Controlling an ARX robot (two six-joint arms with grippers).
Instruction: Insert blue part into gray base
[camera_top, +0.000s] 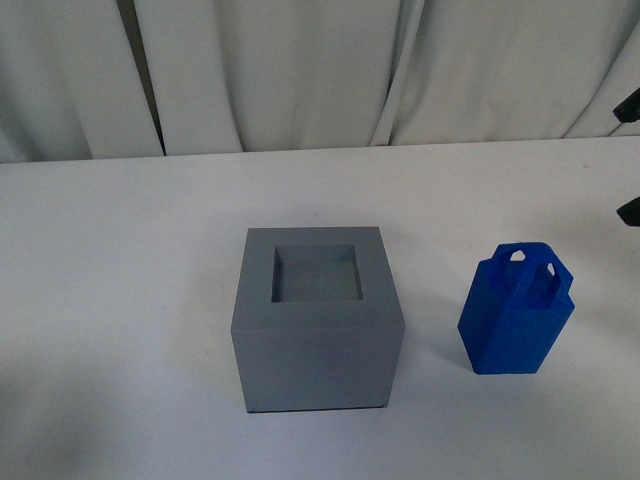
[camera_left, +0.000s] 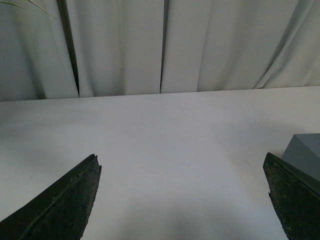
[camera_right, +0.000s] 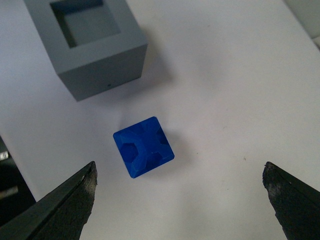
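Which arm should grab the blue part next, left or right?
Right. The right gripper hangs open above the blue part, right of the gray base; the left gripper sees only the base's corner.

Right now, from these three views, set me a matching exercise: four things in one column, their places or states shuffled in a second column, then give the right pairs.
1. matte gray cube base with a square recess
2. bright blue plastic block with a loop handle
3. right fingers
4. left fingers

A. spread open above the blue block
B. upright on the white table, right of the base
C. top recess empty
D. spread open over bare table, base corner beside one finger

Pairs: 1-C, 2-B, 3-A, 4-D
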